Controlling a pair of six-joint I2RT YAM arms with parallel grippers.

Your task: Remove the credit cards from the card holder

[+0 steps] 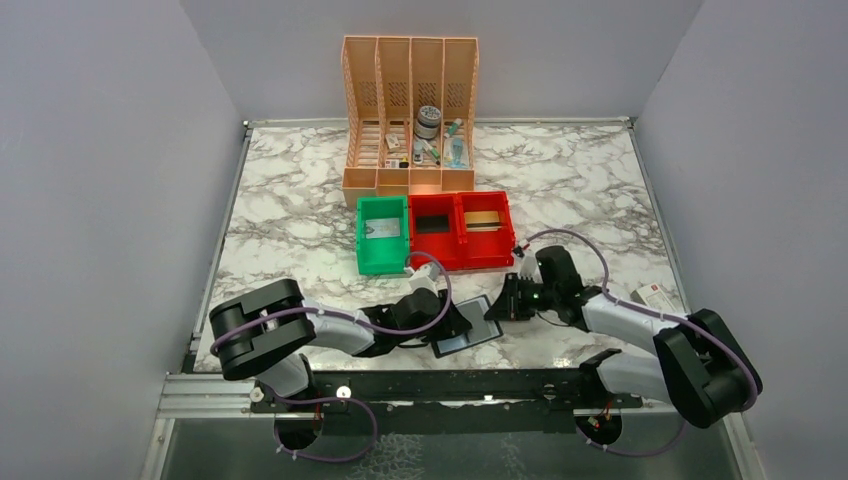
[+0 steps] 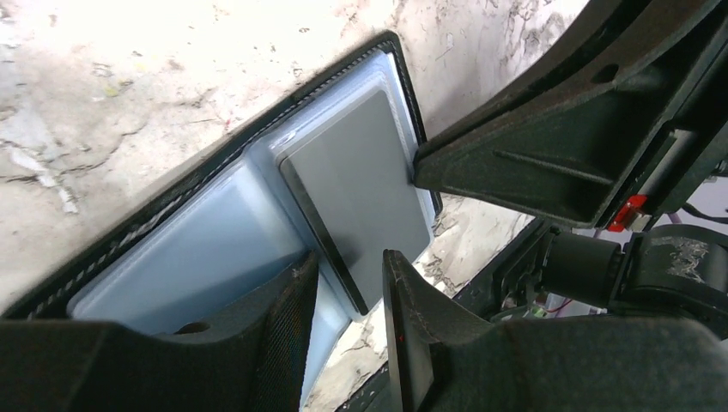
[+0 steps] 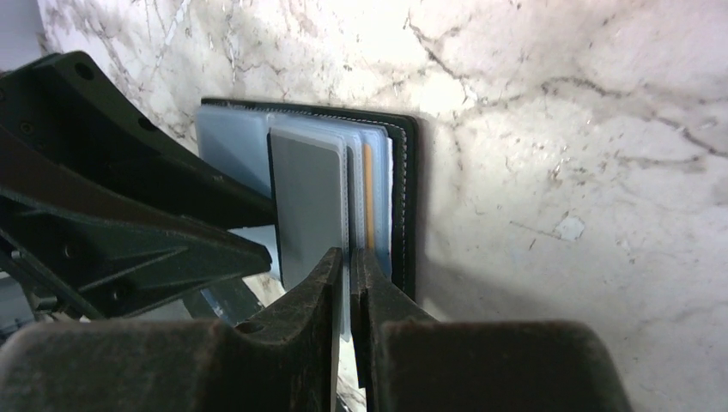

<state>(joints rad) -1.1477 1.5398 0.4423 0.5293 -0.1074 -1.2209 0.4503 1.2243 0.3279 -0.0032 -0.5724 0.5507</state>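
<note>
Dark grey plastic card (image 3: 307, 206) is laid lengthwise toward the right gripper (image 3: 349, 257), jaws pinched on a sleeve edge of the flat black wallet (image 3: 409, 206).

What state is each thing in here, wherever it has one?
card holder: open, lying flat, lining up.
dark grey card: inside its clear sleeve, not out yet.
left gripper: open, fingers straddling that card's corner.
right gripper: nearly shut, pinching a sleeve edge of the card holder.
</note>
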